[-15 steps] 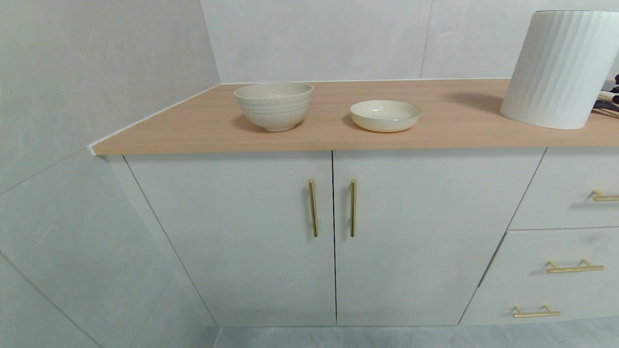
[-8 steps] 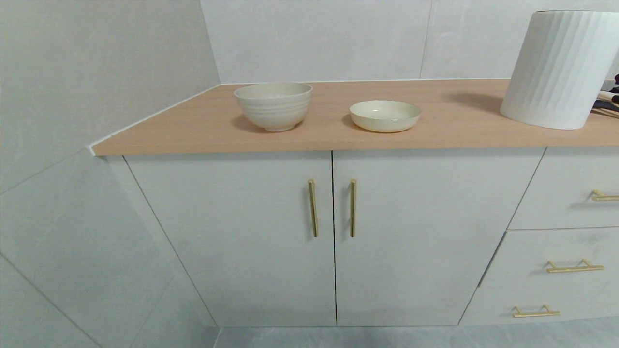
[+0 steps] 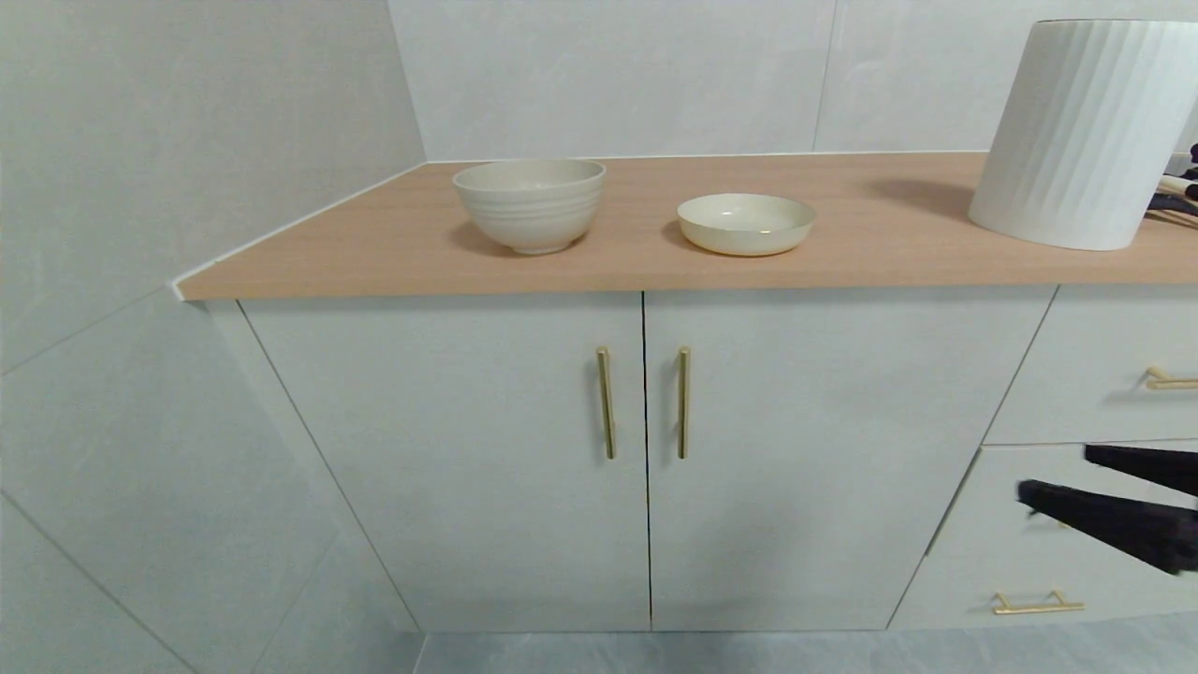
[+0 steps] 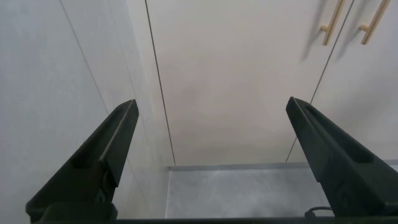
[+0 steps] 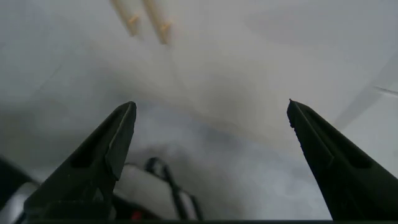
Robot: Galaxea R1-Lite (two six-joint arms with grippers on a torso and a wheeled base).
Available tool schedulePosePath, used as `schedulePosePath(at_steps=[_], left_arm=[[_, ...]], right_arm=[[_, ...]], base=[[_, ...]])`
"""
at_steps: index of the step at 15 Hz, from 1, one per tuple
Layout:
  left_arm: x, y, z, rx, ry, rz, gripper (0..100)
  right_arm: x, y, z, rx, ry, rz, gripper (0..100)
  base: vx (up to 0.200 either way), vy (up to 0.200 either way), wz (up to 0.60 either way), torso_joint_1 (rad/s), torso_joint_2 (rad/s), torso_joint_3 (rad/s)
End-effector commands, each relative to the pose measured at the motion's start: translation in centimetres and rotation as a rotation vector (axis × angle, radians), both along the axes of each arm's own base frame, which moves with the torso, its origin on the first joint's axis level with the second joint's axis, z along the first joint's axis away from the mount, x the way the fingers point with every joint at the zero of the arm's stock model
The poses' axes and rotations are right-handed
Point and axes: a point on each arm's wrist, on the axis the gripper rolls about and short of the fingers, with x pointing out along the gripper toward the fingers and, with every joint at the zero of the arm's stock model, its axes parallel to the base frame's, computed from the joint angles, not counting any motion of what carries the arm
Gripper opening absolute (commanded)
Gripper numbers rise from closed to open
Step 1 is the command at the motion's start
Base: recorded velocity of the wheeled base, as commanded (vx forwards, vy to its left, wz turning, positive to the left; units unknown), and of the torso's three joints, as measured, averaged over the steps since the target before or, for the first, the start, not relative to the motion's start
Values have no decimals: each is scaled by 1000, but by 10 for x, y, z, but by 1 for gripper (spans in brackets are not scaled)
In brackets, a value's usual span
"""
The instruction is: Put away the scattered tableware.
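Ribbed bowl (image 3: pixel 530 204) near countertop's (image 3: pixel 880 245) left end, shallow dish (image 3: pixel 746 223) beside it. Well below both, before the drawers (image 3: pixel 1076 374): right gripper (image 3: pixel 1058 473), spread wide, empty. Left gripper (image 4: pixel 211 107) likewise.

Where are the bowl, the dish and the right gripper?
bowl (image 3: pixel 530 211): head view, ribbed outer wall.
dish (image 3: pixel 746 217): head view, inner floor.
right gripper (image 3: pixel 1055 473): head view, midway between fingertips.
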Motion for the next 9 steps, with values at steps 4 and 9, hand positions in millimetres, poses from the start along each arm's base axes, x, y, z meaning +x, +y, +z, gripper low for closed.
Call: schedulePosePath(at_steps=[4,9], left_arm=[[0,0,0,0,0,0,100],[0,0,0,0,0,0,100]], right_arm=[[119,104,-33,-12,130,251,100],[162,150,-56,-22,148,305,100]], base=[[0,0,0,0,0,0],[0,0,0,0,0,0]])
